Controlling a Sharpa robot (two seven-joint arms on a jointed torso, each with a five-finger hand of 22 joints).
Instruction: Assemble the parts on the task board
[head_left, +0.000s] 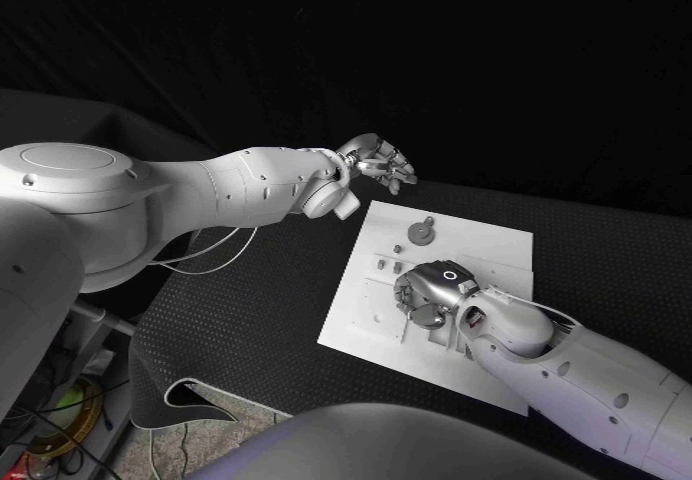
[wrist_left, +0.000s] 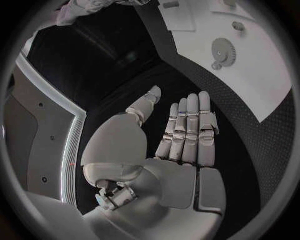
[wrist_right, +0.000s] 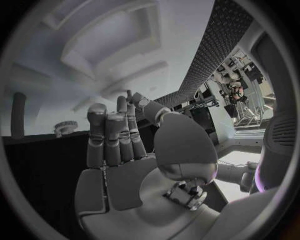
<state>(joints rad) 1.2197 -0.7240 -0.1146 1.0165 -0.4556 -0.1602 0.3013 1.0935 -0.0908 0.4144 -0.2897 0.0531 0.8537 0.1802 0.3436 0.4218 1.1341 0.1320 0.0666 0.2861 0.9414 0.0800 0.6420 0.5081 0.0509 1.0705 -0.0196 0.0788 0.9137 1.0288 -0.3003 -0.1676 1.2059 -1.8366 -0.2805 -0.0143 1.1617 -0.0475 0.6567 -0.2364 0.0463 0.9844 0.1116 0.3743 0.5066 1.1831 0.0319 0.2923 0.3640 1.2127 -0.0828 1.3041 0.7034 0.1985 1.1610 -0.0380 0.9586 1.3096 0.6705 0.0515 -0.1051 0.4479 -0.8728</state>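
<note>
The white task board (head_left: 483, 250) lies in the middle of the black table. A grey gear (head_left: 420, 235) rests near its far edge, with a small peg (head_left: 427, 221) just beyond it and small parts (head_left: 384, 265) along the left side. My right hand (head_left: 433, 292) hovers low over the board's middle, fingers curled with nothing in the palm (wrist_right: 125, 165). Close to its fingertips are a small gear (wrist_right: 64, 126) and a dark peg (wrist_right: 19, 107). My left hand (head_left: 378, 160) is raised beyond the board's far left corner, loosely curled and holding nothing (wrist_left: 187, 135). The left wrist view shows the gear (wrist_left: 222, 49).
The board (wrist_right: 112, 45) has moulded recesses and raised ribs under my right hand. Black mesh table surface (head_left: 245, 310) surrounds the board on all sides. White cables (head_left: 216, 255) hang by the left arm at the table's left edge.
</note>
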